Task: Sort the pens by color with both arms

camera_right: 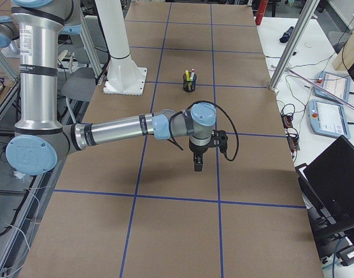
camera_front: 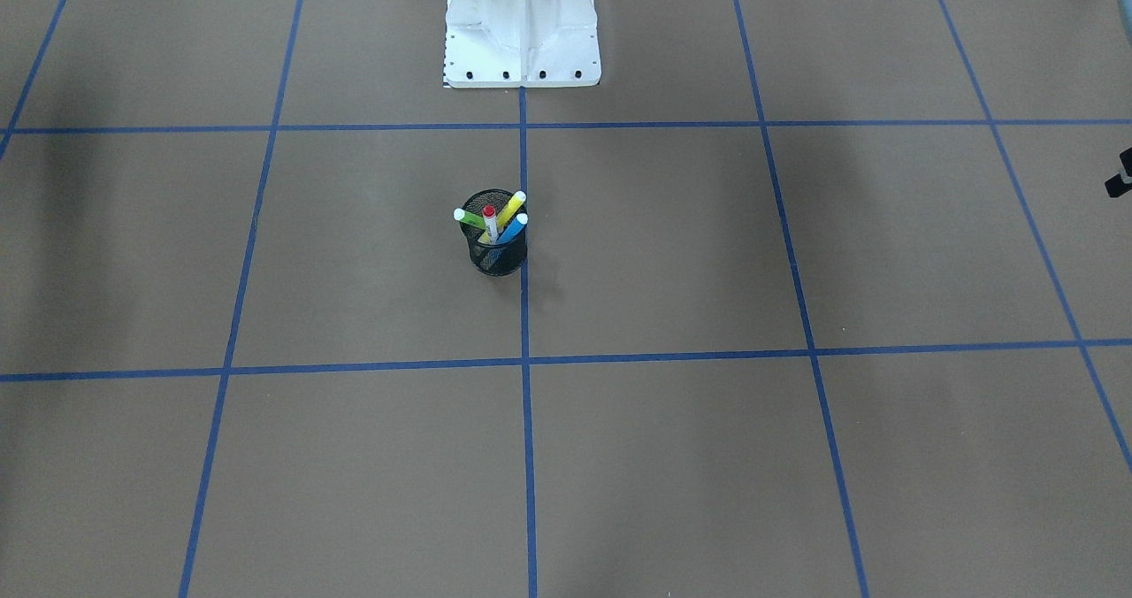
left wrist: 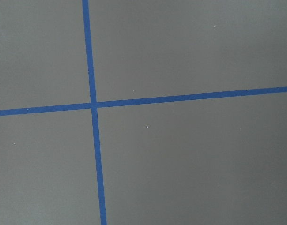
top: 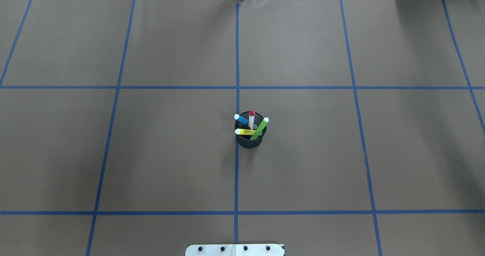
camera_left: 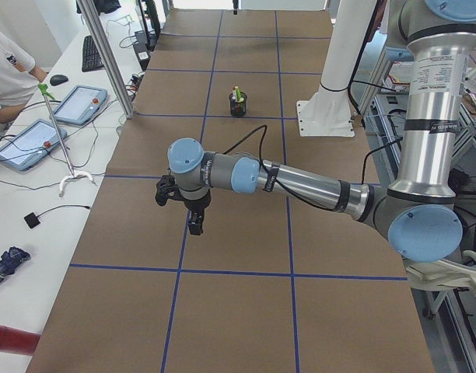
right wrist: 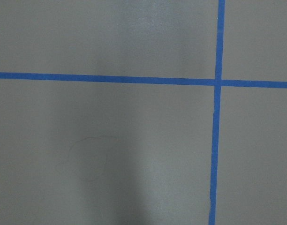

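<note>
Four pens stood fanned in one black mesh cup [top: 249, 142] at the middle of the tabletop [top: 151, 153], none yet sorted: the blue pen [top: 241, 119], the red-capped white pen [top: 251, 119], the light green pen [top: 259, 129] and the yellow pen [top: 244, 131]. The left arm's fingers [camera_left: 194, 227] and the right arm's fingers [camera_right: 198, 165] hung pointing down at opposite ends, well apart from the cup, the left arm still, the right arm already moving. Whether either pair was spread or pressed together could not be told.
</note>
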### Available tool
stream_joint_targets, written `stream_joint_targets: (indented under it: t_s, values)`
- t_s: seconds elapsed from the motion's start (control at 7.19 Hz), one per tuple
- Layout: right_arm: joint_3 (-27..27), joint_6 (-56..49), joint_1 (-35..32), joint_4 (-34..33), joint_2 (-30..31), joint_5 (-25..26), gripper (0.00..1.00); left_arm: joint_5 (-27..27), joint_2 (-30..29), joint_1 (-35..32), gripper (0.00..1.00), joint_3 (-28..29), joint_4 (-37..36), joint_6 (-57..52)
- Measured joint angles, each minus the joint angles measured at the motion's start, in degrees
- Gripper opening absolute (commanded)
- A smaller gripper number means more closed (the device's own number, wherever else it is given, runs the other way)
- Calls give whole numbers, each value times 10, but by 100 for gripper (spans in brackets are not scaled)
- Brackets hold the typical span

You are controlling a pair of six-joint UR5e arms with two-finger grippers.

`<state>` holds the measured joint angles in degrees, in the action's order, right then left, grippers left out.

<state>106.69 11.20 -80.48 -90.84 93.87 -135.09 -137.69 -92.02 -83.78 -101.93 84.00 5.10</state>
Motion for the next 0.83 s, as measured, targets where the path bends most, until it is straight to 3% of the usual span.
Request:
stream_joint_targets:
  t_s: [0.42, 0.83]
  values:
    - [17, 37, 34, 82, -8, -43, 100, -2, -1, 0, 100, 0, -1, 2]
    - [38, 233, 143, 104, -108, -29, 100, -18, -2, 1, 100, 1, -3, 3]
